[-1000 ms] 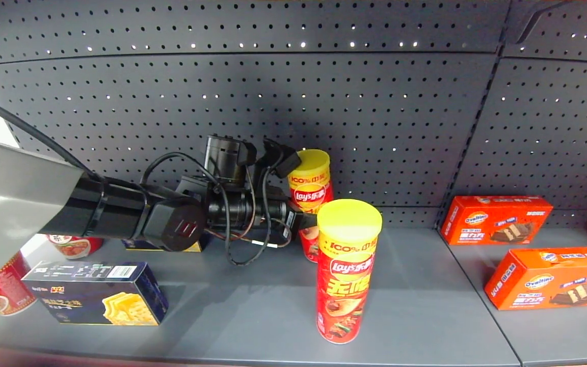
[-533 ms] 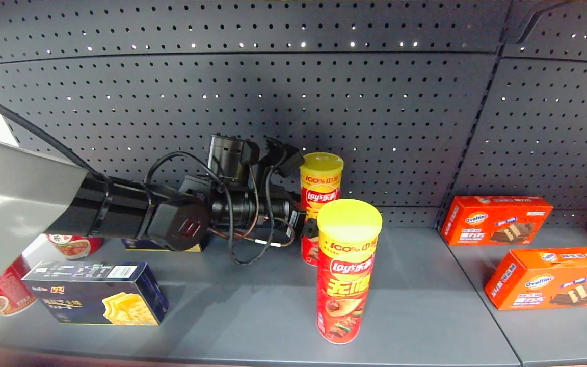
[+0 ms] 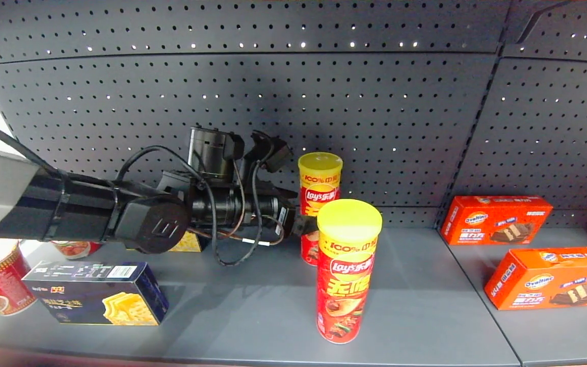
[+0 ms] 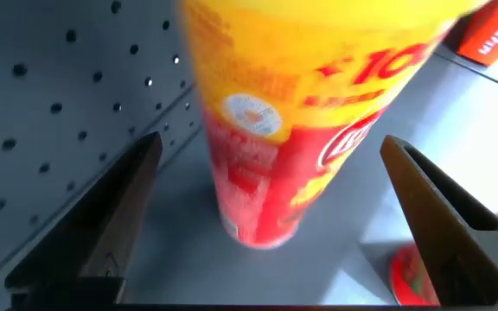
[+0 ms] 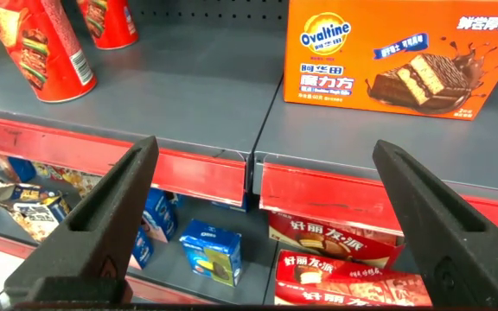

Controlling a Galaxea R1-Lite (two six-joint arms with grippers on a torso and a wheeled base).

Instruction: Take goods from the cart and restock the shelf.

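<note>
Shelf point(image 3: 426, 306) grey, pegboard back. Left arm point(image 3: 95, 214) lies left of front chip can point(image 3: 347, 275). Orange boxes point(image 3: 553, 278) to its right, blue cracker box point(image 3: 97, 293) well to its left. Rear chip can point(image 3: 319, 186) upright on shelf, just behind front chip can. Left gripper point(image 4: 272, 142) wide open, fingers either side of rear chip can, gaps both sides, gripping nothing. Right gripper point(image 5: 264, 145) wide open, empty, right of front chip can.

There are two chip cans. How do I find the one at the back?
Look at the grey shelf with the holey back wall. Two red cans with yellow lids stand mid-shelf. Yours is the back can, near the wall, between the open fingers of the left gripper; the front can stands alone.
</note>
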